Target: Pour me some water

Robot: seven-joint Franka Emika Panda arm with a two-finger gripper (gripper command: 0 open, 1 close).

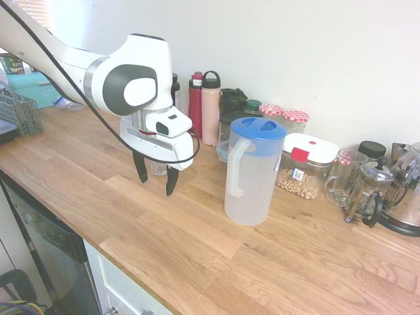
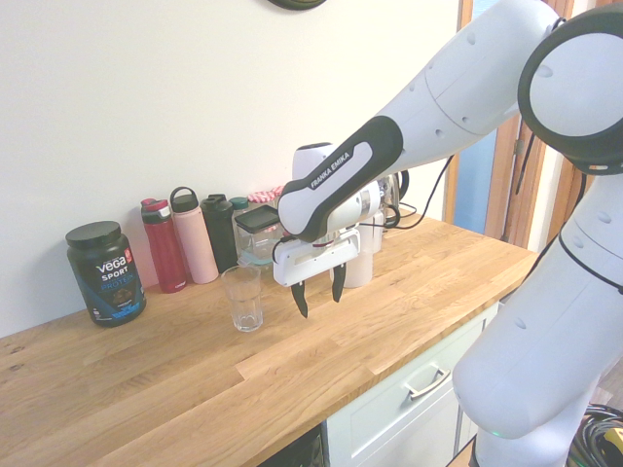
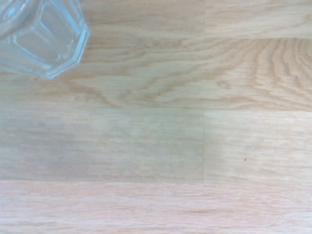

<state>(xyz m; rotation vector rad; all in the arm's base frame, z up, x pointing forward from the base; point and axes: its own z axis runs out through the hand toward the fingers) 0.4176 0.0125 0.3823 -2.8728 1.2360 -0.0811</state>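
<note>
Fingers spread wide and empty, my gripper (image 1: 156,180) hangs pointing down over bare wooden counter (image 1: 197,249), holding nothing. Just beside my gripper stands the empty drinking glass (image 2: 241,299), upright and ready to be filled. On the other side of my gripper from the glass waits the blue-lidded water pitcher (image 1: 252,169), its handle turned toward me, probably for an easy grasp.

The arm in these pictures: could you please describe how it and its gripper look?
The arm is glossy white with rounded, dark grey joint caps and a black band lettered FRANKA EMIKA. A black cable runs along it. The gripper has a white boxy body and two black, tapered fingers.
</note>
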